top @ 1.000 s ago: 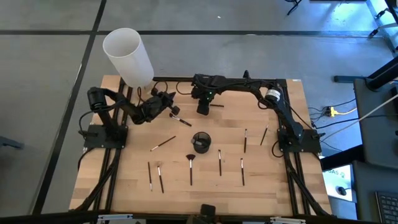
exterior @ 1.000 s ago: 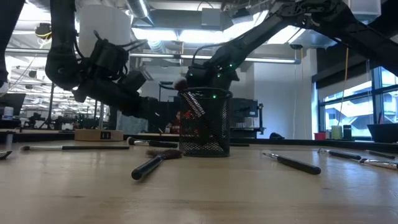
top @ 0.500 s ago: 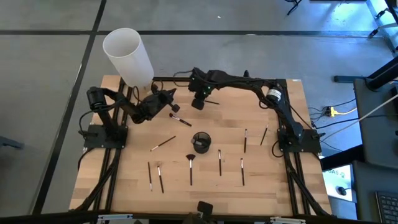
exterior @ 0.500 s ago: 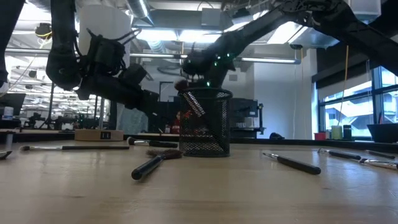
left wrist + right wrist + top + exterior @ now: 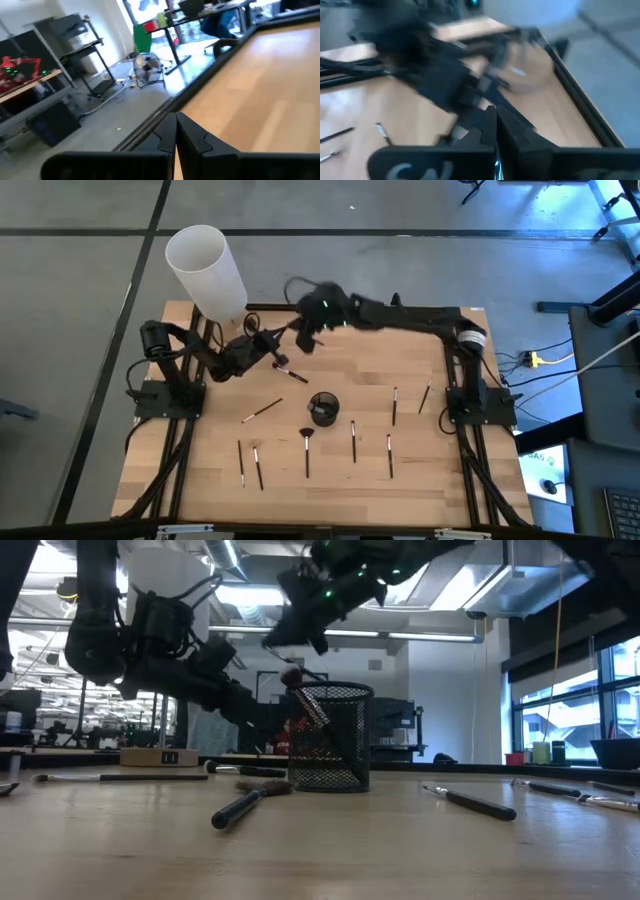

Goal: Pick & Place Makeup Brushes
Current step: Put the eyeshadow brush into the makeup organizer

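Observation:
Several makeup brushes lie flat on the wooden table: one (image 5: 262, 411) left of the black mesh cup (image 5: 322, 408), one (image 5: 290, 370) near my left gripper, and a row along the near side, including a fan-shaped one (image 5: 306, 445). Another brush (image 5: 310, 705) leans inside the cup. My right gripper (image 5: 302, 337) is shut and hangs blurred above the far-left part of the table, high over the cup (image 5: 330, 735) in the low view. My left gripper (image 5: 277, 340) is shut, holds nothing, and hovers close beside the right one. My right gripper holds a thin makeup brush, whose stick (image 5: 272, 638) juts out sideways from the fingers in the low view. The brush is lifted clear of the table. Blur hides which part of it the fingers have.
A tall white cylinder (image 5: 205, 270) stands at the table's far-left corner. The two arms are close together over the far-left area. The black frame rail (image 5: 400, 308) runs along the far edge. Bare wood lies between the cup and the far edge.
My right gripper has swung quickly from the far middle of the table toward the left and upward, ending beside the left gripper. The brush that lay by it has gone from the table and moved with it.

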`<state>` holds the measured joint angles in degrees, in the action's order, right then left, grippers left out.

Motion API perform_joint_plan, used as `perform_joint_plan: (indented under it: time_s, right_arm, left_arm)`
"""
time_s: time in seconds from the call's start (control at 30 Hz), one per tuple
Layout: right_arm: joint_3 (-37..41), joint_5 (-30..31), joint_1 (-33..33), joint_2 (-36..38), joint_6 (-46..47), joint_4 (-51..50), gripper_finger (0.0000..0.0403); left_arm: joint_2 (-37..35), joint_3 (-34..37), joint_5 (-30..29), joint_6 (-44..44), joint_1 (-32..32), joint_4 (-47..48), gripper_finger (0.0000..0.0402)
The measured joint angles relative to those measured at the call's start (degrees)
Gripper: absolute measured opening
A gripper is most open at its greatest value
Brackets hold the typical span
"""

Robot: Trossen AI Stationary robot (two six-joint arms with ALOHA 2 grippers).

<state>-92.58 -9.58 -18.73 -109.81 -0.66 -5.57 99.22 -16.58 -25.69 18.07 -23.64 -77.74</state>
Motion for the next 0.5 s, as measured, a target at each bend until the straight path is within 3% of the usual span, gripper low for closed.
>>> perform_joint_plan:
  time_s: [0.1,0.3,0.4,0.5]
  right_arm:
    - [15.9,0.4,2.0,3.7,-0.4,20.5,0.0001]
    - [40.4,-10.1,1.5,8.4,8.4,62.1,0.0001]
    - [46.3,-14.5,1.6,9.0,12.5,73.2,0.0001]
    - [48.3,-18.4,2.8,9.4,13.7,77.8,0.0001]
  left_arm:
    - [0.0,0.0,0.0,-0.1,1.4,0.9,0.0004]
    - [0.0,0.0,-0.1,-1.3,3.1,4.0,0.0004]
    - [0.0,0.0,-0.2,-1.4,3.3,3.1,0.0004]
    - [-0.1,0.0,-0.3,-1.7,3.3,0.3,0.0004]
